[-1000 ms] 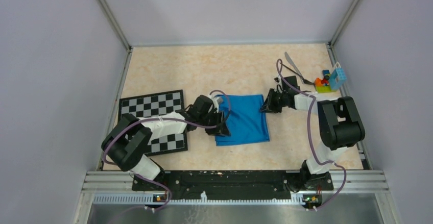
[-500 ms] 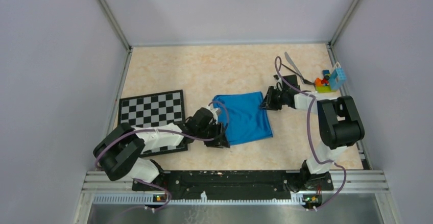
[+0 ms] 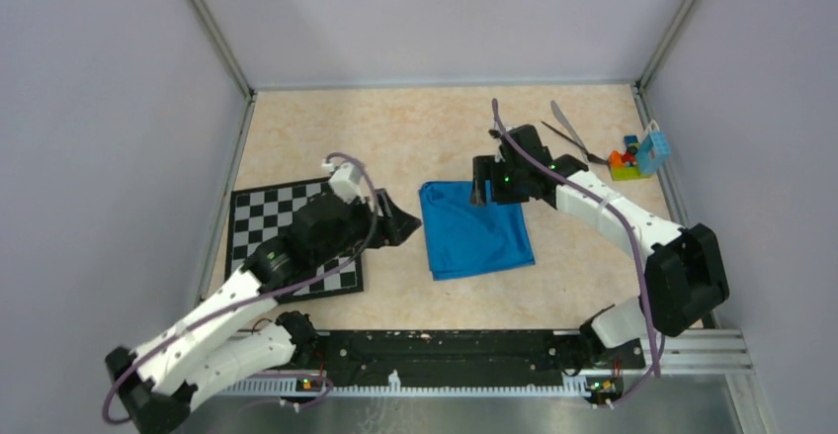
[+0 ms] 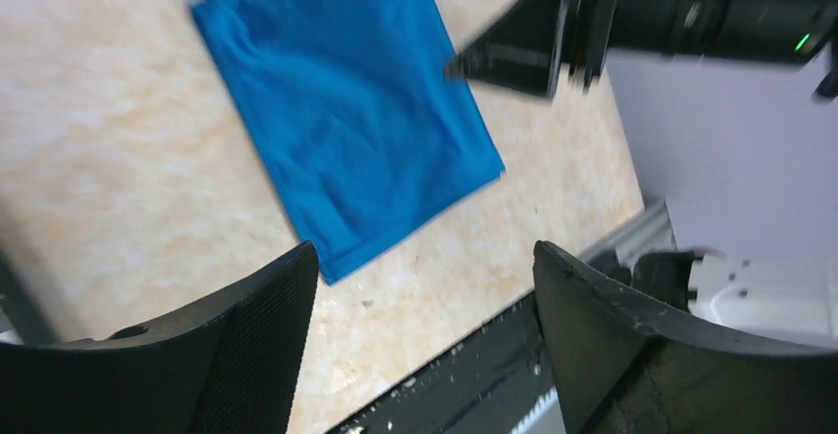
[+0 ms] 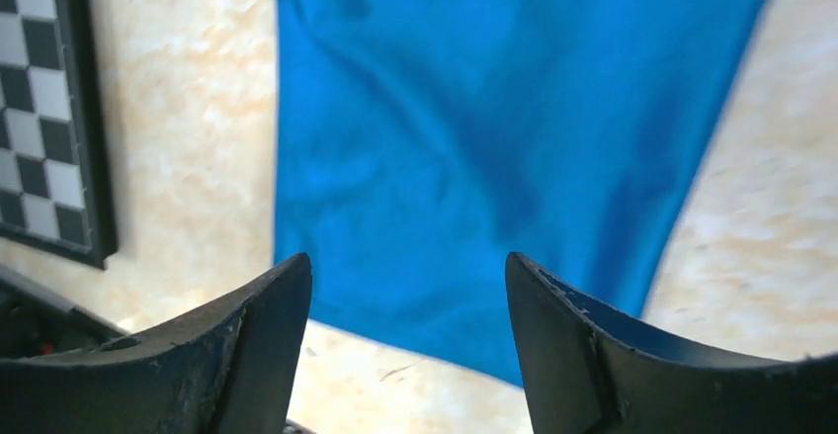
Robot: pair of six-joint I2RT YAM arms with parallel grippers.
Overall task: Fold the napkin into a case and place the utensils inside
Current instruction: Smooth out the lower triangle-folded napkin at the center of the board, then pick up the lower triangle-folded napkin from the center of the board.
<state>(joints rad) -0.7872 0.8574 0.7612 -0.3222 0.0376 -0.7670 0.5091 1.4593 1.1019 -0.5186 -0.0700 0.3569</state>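
The napkin (image 3: 476, 241) lies flat on the table as a folded, roughly square piece of shiny blue cloth. It also fills the right wrist view (image 5: 494, 147) and shows in the left wrist view (image 4: 346, 128). My left gripper (image 3: 403, 224) (image 4: 425, 256) hovers open just left of the cloth, nothing between its fingers. Above the cloth's far edge my right gripper (image 3: 484, 189) (image 5: 407, 261) stands open and empty. The utensils, a silver knife (image 3: 561, 121) and a thin black piece (image 3: 571, 139), lie at the far right, apart from both grippers.
A checkered board (image 3: 287, 228) (image 5: 44, 108) lies left of the napkin, partly under the left arm. Colourful toy blocks (image 3: 632, 157) sit by the right wall. The black base rail (image 3: 445, 350) runs along the near edge.
Both grippers opened and let go of the napkin's side edges. The left arm lifted and swung back over the board; the right gripper rose towards the cloth's far edge.
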